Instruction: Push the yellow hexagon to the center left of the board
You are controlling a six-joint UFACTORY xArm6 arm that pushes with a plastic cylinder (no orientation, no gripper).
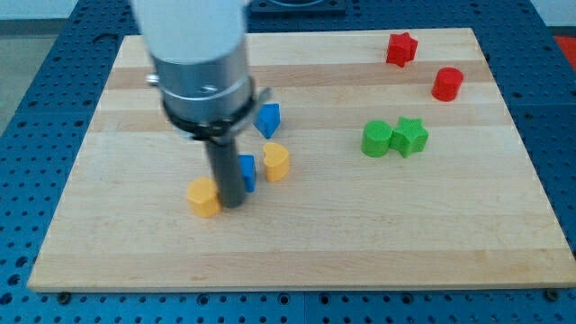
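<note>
No gripper on this arm, so nothing open, closed or gripping: only a dark rod ending in my tip (pixel 230 203), set down on the table (pixel 315 243) just to the view's right of the yellow hexagon (pixel 204 197), touching it or very nearly. Placed on that side, by judgement, because a shove toward the view's left has to come from the hexagon's right face. Hexagon itself lying toward the view's bottom, left of the table's middle, with open wood between it and the left edge; likely needing a push leftward and slightly toward the view's top to count as centre left.

Pressed close on the far side of the rod from the hexagon: a blue block (pixel 247 172), partly hidden, shape unclear. Further right of the hexagon, a second yellow block (pixel 276 161), rounded at the top, shape not certain. Above that, another blue block (pixel 268 120), angular. None between hexagon and left edge.

Well apart from the hexagon, toward the view's right: a green cylinder (pixel 376 139) touching a green star (pixel 409 136); beyond, near the top right, a red star (pixel 401 49) and a red cylinder (pixel 447 84).
</note>
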